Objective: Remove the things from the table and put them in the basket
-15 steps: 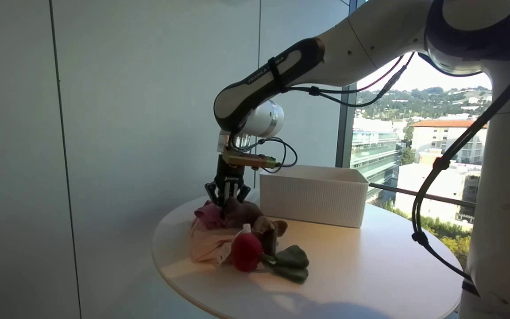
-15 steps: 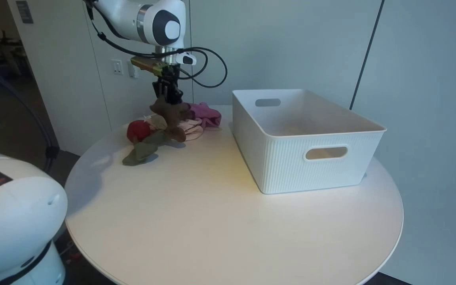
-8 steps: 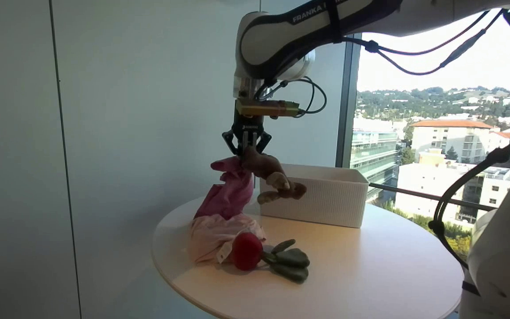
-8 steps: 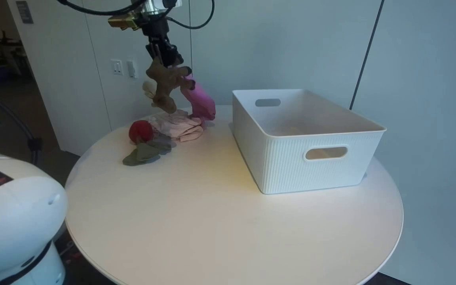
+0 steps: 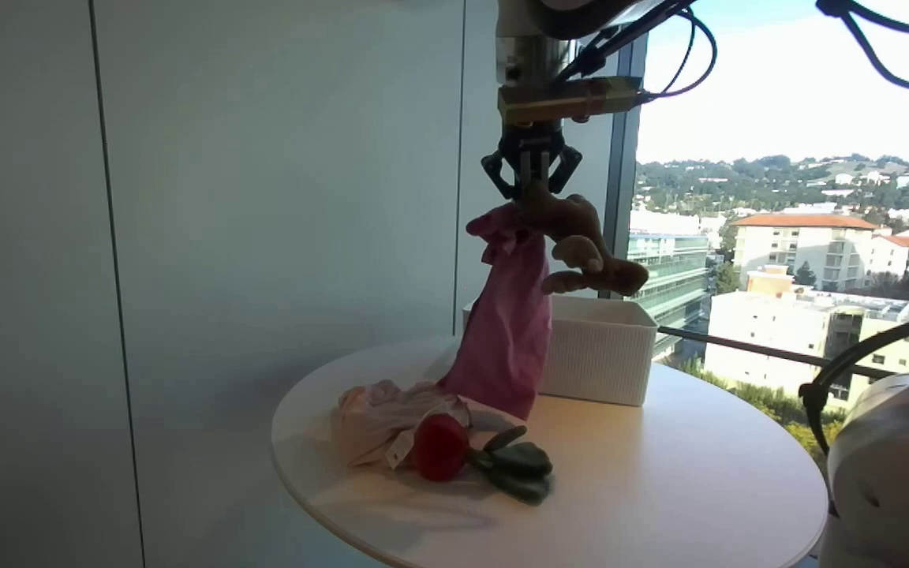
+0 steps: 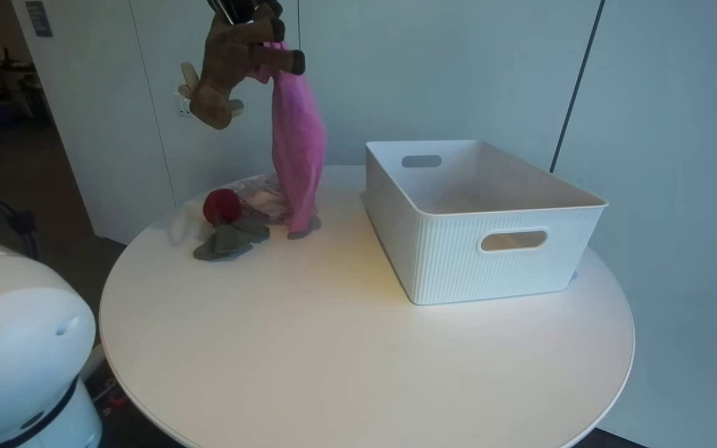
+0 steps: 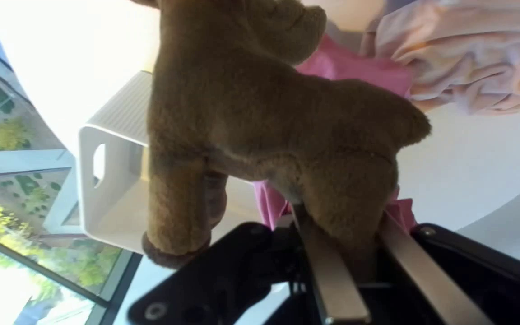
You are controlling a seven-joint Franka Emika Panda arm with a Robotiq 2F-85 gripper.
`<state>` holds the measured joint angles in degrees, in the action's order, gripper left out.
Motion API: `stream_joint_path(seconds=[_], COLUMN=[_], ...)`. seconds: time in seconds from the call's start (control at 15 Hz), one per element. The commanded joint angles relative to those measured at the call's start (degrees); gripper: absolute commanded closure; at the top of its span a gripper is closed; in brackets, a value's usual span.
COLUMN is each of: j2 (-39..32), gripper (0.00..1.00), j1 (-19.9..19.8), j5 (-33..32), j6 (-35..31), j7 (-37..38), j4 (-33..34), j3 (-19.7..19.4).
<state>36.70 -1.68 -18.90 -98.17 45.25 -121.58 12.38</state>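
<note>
Visibly fuzzy, the brown plush animal (image 7: 264, 117) hangs seemingly head-down.

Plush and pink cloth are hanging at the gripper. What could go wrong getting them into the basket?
The pink cloth hangs far below the gripper, so it may snag on the basket or end up half outside.
Its low end shows beside the peach cloth, so it might drag that along.
The plush seems held only by its hind end, so it could swing or slip.

In an exterior view, a brown plush toy (image 6: 226, 62) and pink cloth (image 6: 298, 137) hang outside the basket (image 6: 449, 267).
</note>
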Motion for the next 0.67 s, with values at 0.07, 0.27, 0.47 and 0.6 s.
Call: stream_joint_path(seconds=[0.07, 0.27, 0.47, 0.6], j2=[-3.4, -8.2, -12.4, -15.1], gripper=[0.89, 0.90, 0.90, 0.90], j1=[-7.6, -9.5, -10.6, -11.2], j5=[-8.5, -10.5, -11.8, -14.1], j6=[-1.0, -3.9, -6.4, -6.2], j7=[5.5, 6.0, 5.5, 5.7], j4=[0.6, 3.3, 7.0, 10.3], j3=[-0.7, -4.1, -6.6, -7.2])
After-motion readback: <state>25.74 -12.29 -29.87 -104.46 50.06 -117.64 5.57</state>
